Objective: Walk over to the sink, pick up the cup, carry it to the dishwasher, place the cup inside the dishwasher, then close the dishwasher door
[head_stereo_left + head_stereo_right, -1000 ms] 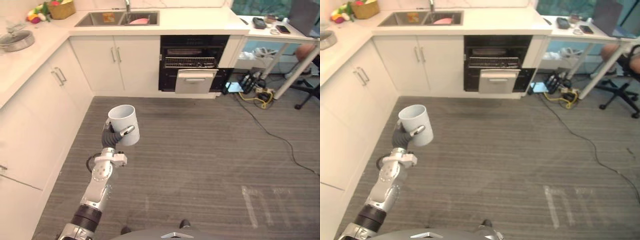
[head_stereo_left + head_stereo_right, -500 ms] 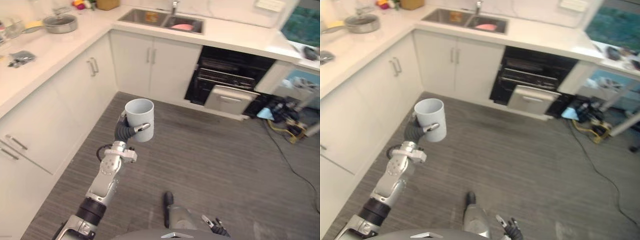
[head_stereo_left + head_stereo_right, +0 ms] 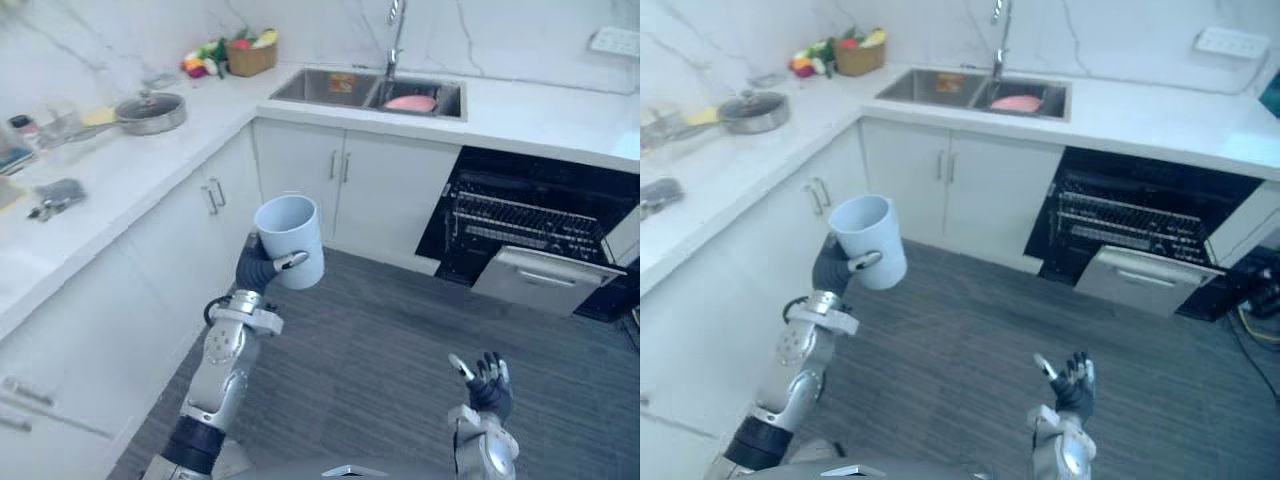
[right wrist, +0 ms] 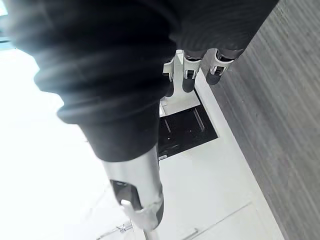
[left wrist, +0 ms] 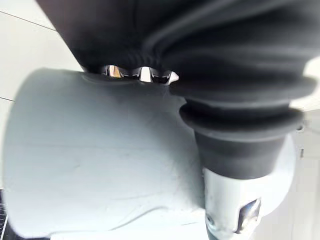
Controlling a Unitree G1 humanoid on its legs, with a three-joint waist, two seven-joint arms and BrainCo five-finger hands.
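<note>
- Cup, pale grey, smooth and cylindrical [image 3: 290,240], upright in the air over the grey floor [image 3: 380,340] — left hand [image 3: 256,270] curled round its side
- Right hand [image 3: 487,385] low, fingers loose, holding nothing
- Black dishwasher [image 3: 520,225] beyond, door part-way down, rack showing, beside the steel sink [image 3: 330,88]

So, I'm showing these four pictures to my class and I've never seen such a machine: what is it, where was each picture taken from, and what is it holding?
It is a walking robot shaped like a person, with two arms and fingered hands. Two pictures come from cameras in its head, looking down at a kitchen. The other two come from its wrists, very close to each hand. The left hand is curled round a pale cup, held upright in the air. The right hand is open and holds nothing. On the counter are a pan, a basket and the sink. The dishwasher stands open.
</note>
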